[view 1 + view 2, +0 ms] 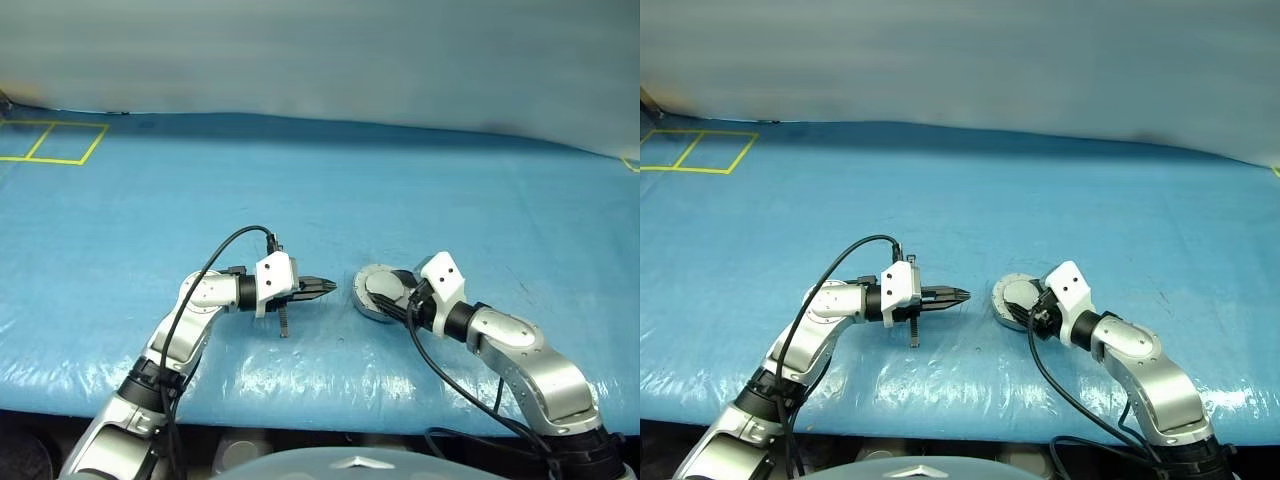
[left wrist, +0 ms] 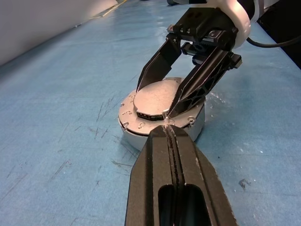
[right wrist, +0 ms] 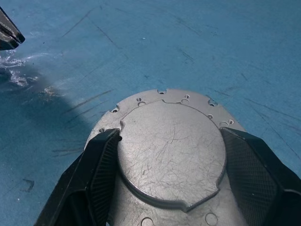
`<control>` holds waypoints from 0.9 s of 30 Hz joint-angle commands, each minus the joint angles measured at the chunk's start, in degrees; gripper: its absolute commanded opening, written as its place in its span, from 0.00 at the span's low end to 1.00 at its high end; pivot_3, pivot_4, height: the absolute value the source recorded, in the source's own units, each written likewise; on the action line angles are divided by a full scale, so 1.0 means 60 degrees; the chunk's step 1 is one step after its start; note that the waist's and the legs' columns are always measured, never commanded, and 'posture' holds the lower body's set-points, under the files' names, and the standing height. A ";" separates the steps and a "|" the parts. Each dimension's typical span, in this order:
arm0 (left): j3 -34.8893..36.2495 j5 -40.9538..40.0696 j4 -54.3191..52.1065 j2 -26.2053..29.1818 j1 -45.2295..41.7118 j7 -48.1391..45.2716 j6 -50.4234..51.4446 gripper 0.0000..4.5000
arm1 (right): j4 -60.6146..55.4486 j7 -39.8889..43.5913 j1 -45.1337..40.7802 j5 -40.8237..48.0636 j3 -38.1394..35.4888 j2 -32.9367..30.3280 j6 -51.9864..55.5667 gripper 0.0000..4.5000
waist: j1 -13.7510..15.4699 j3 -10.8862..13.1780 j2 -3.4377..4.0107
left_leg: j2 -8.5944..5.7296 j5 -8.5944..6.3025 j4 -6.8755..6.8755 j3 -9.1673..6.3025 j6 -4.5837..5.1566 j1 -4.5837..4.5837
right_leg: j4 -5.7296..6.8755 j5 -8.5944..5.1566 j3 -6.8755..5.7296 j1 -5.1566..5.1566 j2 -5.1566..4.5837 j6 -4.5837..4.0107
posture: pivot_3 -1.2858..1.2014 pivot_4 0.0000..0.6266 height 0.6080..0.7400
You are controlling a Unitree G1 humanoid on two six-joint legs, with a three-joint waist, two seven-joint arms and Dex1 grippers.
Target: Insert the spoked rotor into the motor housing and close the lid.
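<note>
Straddling the closed lid (image 3: 171, 150) with my right end effector (image 2: 171, 96), fingers gripping the lid's edges, I judge the job nearly done, the housing (image 1: 372, 303) shut on the blue desk (image 1: 400, 200), my empty left end effector (image 1: 325, 288) closed alongside.

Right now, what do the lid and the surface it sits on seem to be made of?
The lid, closed on the motor housing, looks like bare metal, probably aluminium: dull silver-grey with fine random scratches and crisp machined edges. The table cover looks like blue plastic sheeting: glossy glare patches, wrinkles near the front edge and dark scuff lines.
</note>
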 commanded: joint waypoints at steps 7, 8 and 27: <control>-0.0003 0.0041 -0.0216 -0.0037 0.0004 0.0131 -0.0203 0.00 | 0.0430 -0.0135 0.0024 -0.0386 0.0329 0.0291 -0.0051 0.67 | -0.0066 -0.0002 -0.0003 | 0.0002 0.0000 0.0002 0.0001 0.0000 0.0013 | 0.0005 0.0002 0.0001 0.0009 0.0001 0.0002 | 0.52 0.24 1.00; -0.0004 0.0038 -0.0208 -0.0033 0.0001 0.0124 -0.0208 0.00 | 0.0451 -0.0163 0.0013 -0.0395 0.0346 0.0361 -0.0039 0.67 | -0.0072 -0.0003 -0.0005 | 0.0002 0.0000 0.0001 0.0002 0.0000 0.0020 | 0.0006 0.0002 0.0002 0.0015 0.0002 0.0002 | 0.52 0.24 1.00; 0.0008 0.0078 -0.0131 -0.0038 0.0077 0.0187 -0.0333 0.00 | 0.1379 -0.0988 0.0530 -0.1570 0.1252 0.1152 -0.0302 0.67 | -0.0223 -0.0054 -0.0080 | 0.0020 -0.0001 -0.0021 0.0031 -0.0001 0.0150 | 0.0007 -0.0003 0.0022 0.0121 0.0004 -0.0009 | 0.52 0.24 1.00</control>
